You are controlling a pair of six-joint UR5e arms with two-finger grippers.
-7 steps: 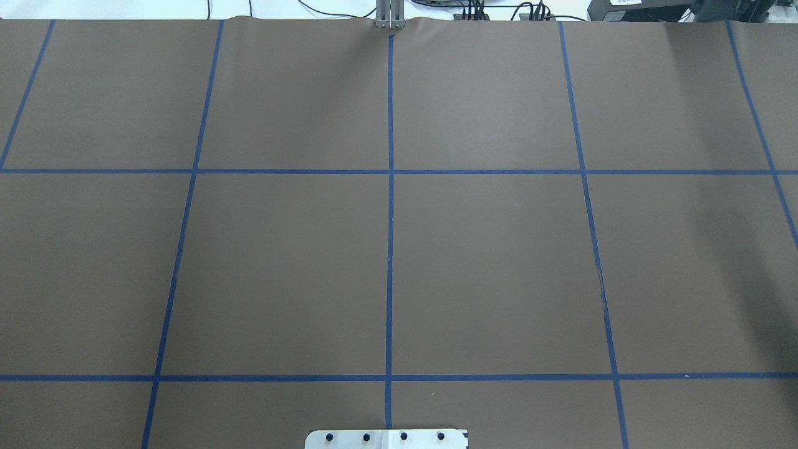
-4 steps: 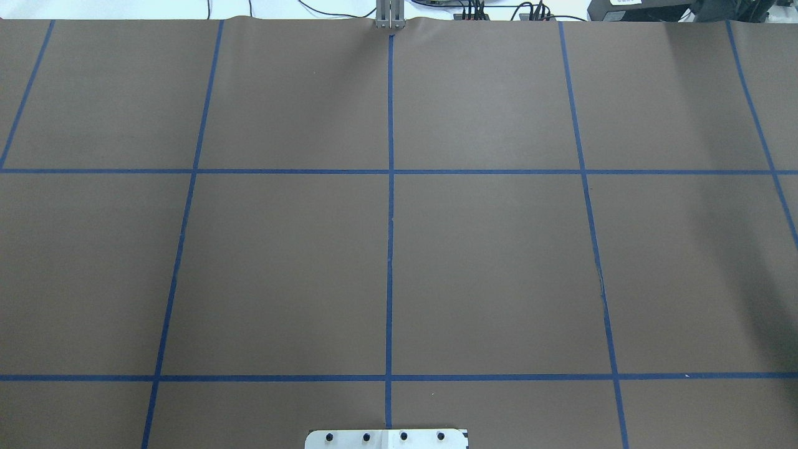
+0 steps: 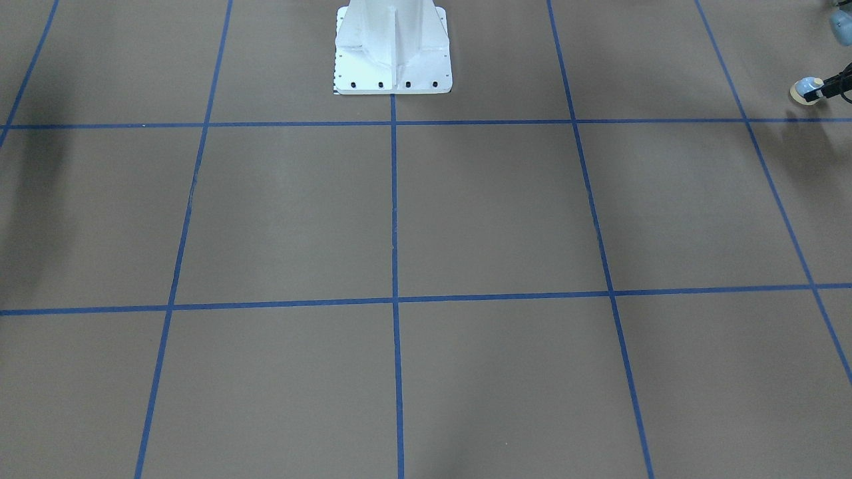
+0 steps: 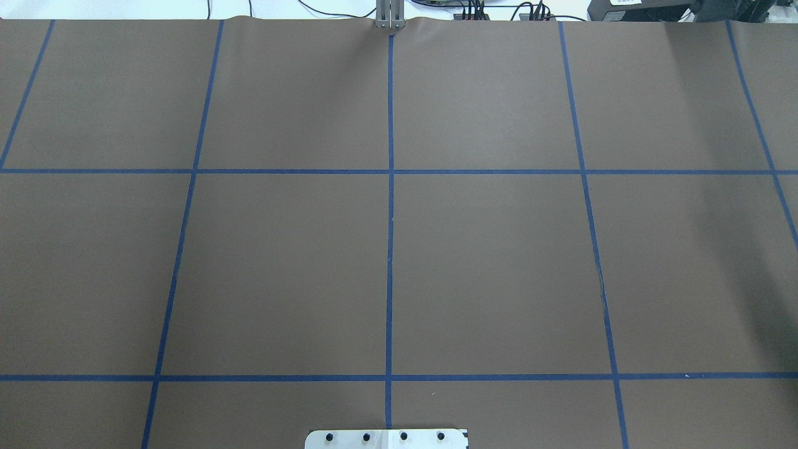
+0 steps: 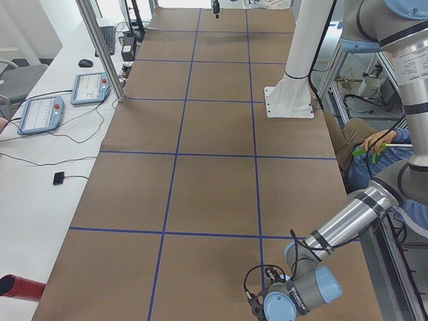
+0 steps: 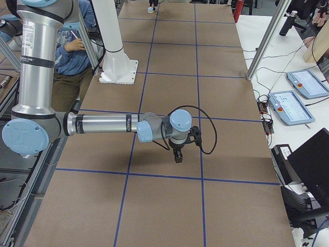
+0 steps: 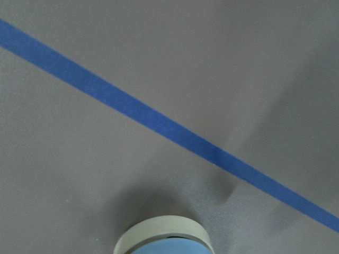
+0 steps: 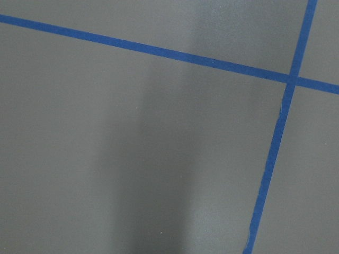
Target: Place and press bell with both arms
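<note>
The light-blue bell [image 3: 805, 88] with its cream base ring is at the far right edge of the front-facing view, held just above the brown table. My left gripper [image 3: 822, 85] is black, grips the bell from its side and looks shut on it. The bell's cream ring also shows at the bottom of the left wrist view [image 7: 165, 237], above its shadow. The bell is tiny at the far end in the exterior right view [image 6: 150, 9]. My right gripper [image 6: 177, 158] points down over the table's right part; I cannot tell whether it is open or shut. The overhead view shows neither arm.
The white bolted pedestal [image 3: 393, 60] stands at the robot's side of the table. Blue tape lines [image 4: 390, 218] mark a grid on the brown cover. Teach pendants [image 6: 293, 105] and cables lie on the white side bench. A seated person [image 5: 364, 150] is beside the robot.
</note>
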